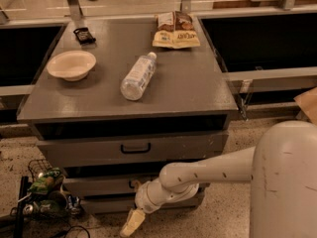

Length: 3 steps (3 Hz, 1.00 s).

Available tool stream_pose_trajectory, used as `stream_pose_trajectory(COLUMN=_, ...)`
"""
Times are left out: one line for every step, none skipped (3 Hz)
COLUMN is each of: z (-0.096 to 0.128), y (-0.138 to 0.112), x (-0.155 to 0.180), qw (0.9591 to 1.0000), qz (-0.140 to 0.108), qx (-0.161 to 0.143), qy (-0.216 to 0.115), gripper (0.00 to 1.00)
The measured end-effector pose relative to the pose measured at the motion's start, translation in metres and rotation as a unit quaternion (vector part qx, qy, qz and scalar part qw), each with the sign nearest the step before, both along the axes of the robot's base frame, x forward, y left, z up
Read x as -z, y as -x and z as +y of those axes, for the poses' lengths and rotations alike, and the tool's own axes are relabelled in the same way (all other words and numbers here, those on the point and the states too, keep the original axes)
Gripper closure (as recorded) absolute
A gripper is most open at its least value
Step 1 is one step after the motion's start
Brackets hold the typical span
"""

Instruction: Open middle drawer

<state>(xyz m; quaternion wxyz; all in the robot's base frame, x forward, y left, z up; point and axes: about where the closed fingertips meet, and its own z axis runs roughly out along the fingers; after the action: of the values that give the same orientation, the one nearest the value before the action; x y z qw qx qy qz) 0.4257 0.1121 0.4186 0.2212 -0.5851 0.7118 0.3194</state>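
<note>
The grey cabinet (124,108) has three drawer fronts stacked. The top drawer (89,152) carries a black pull handle (135,148). Below it is the middle drawer (94,186), shut, with its handle (132,184) partly hidden by my arm. My white arm (198,175) reaches left across the lower drawers. My gripper (131,225) hangs low near the floor, pointing down and left. It is at the middle drawer's handle and in front of the bottom drawer (104,205), and it holds nothing.
On the cabinet top lie a cream bowl (72,64), a clear water bottle on its side (137,77), snack bags (176,31) and a small black object (84,34). Cables and clutter (44,192) sit on the floor at left. My white body (287,182) fills the right.
</note>
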Motion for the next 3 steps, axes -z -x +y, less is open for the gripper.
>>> stream_pose_trajectory(z=0.001, y=0.002, x=-0.002, qw=1.0000, qz=0.003, qx=-0.007, qy=-0.006, gripper=0.00)
stream_pose_trajectory(z=0.002, y=0.012, x=-0.010, qw=0.9996, qz=0.004, qx=-0.024, qy=-0.018, gripper=0.00)
stream_pose_trajectory(z=0.001, y=0.023, x=-0.026, qw=0.9982, qz=-0.002, qx=-0.040, qy=-0.044, gripper=0.00)
